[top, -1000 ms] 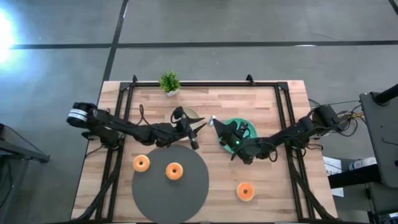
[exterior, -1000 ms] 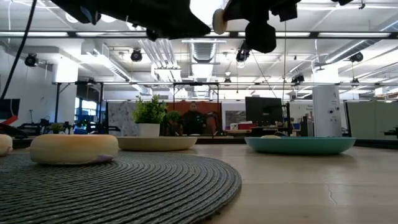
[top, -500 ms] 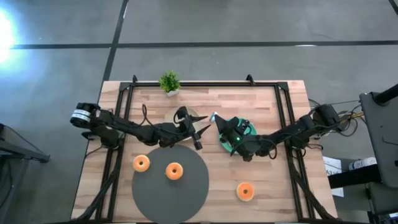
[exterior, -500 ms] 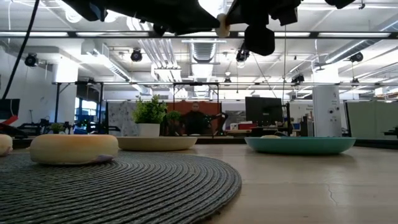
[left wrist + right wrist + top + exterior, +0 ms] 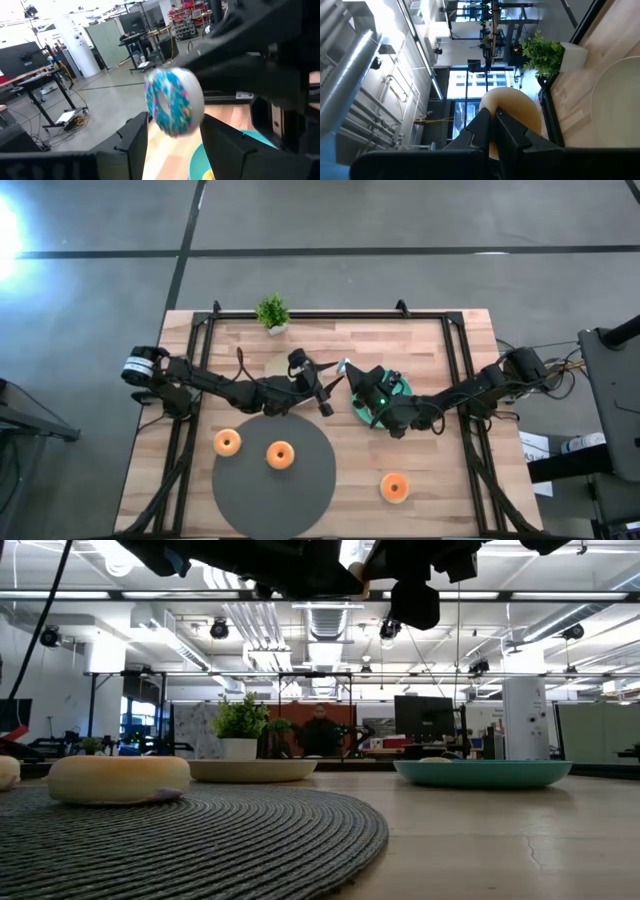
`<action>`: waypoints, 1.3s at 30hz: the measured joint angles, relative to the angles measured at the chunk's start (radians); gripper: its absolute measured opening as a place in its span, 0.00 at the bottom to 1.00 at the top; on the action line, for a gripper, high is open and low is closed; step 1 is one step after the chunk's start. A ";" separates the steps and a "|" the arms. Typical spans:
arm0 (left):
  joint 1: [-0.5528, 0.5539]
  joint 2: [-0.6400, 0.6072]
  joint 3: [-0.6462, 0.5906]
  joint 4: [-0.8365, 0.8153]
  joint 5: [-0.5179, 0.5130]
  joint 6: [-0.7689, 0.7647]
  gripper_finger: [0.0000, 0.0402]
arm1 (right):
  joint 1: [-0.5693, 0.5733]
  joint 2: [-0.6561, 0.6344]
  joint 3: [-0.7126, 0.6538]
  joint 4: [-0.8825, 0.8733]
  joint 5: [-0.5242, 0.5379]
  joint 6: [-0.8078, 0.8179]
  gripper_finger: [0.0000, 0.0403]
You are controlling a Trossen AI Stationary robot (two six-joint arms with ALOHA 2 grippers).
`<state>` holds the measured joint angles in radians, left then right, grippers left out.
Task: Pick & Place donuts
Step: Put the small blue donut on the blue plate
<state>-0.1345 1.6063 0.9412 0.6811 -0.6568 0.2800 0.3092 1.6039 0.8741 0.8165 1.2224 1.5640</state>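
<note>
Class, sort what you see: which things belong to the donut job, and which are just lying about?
Job: held donut, mat donut, left donut, right donut; likely teal plate, beige plate.
Lying about: plant, probably mat.

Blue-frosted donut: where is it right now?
High view: mid-table, above the surface, the blue-frosted donut is pinched in the right gripper, between the left gripper's open fingers, beside the teal plate.

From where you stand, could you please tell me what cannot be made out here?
Left wrist view: whether the left gripper touches the blue-frosted donut; blurred.
Low view: what the teal plate holds; its rim hides it.
Right wrist view: that donut's frosting; turned away, behind the right gripper.
</note>
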 joint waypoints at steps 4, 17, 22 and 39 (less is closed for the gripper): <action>0.002 0.004 0.011 -0.004 0.001 0.012 0.34 | 0.000 0.000 -0.001 0.000 0.000 0.000 0.03; 0.016 0.004 0.014 -0.065 0.017 0.089 0.02 | 0.007 -0.012 -0.016 -0.033 0.005 -0.128 0.03; 0.027 0.005 0.014 -0.063 0.031 0.089 0.01 | 0.024 -0.091 -0.019 -0.194 -0.005 -0.238 0.03; 0.116 0.165 0.077 -0.144 0.280 0.086 0.00 | 0.042 -0.434 0.062 -0.876 -0.260 -0.417 0.30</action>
<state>-0.0185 1.7713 1.0186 0.5370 -0.3767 0.3661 0.3508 1.1697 0.9363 -0.0599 0.9626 1.1472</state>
